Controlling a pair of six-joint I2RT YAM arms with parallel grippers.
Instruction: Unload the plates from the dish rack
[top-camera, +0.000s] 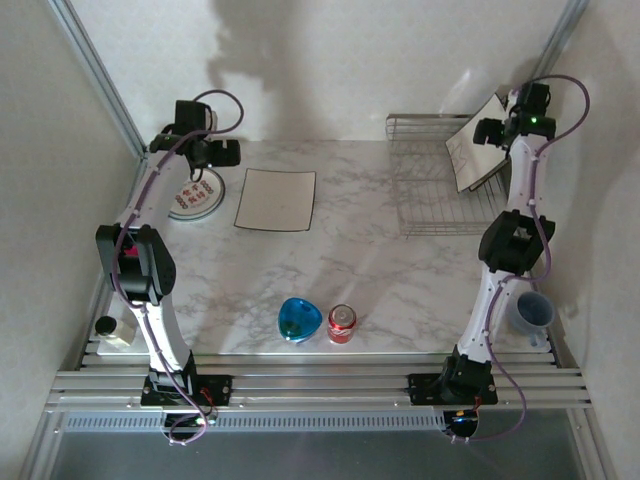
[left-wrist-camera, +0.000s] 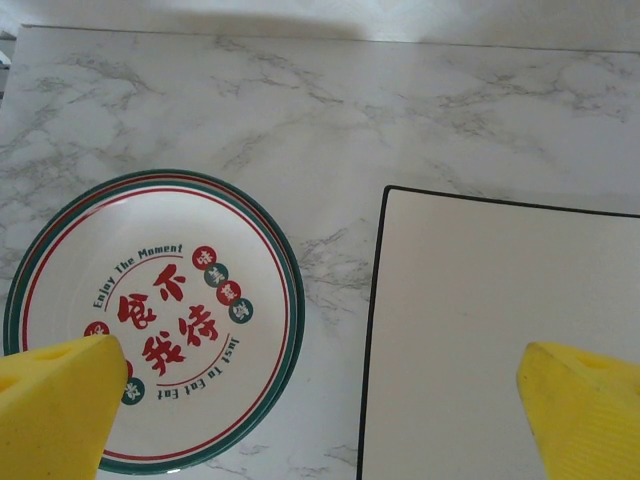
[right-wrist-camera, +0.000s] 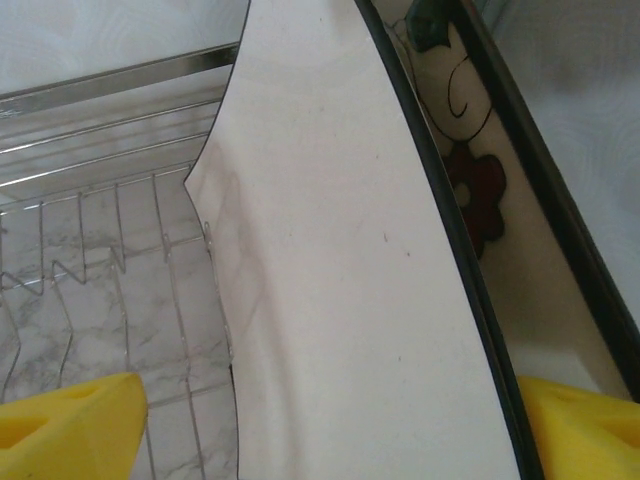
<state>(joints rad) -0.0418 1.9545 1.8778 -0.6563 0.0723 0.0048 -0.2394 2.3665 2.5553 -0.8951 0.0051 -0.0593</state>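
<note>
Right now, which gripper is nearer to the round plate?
Left. The left gripper hovers right above the round plate; the right gripper is far across at the dish rack.

The top camera looked down from high on the six o'clock side over the marble table (top-camera: 300, 270). The left wrist camera hung close above the round plate (left-wrist-camera: 150, 320) and flat square plate (left-wrist-camera: 500, 340), both at ten o'clock in the top view. The right wrist camera sat tight against a leaning square plate (right-wrist-camera: 340, 260) in the dish rack (right-wrist-camera: 100, 200), at two o'clock.
</note>
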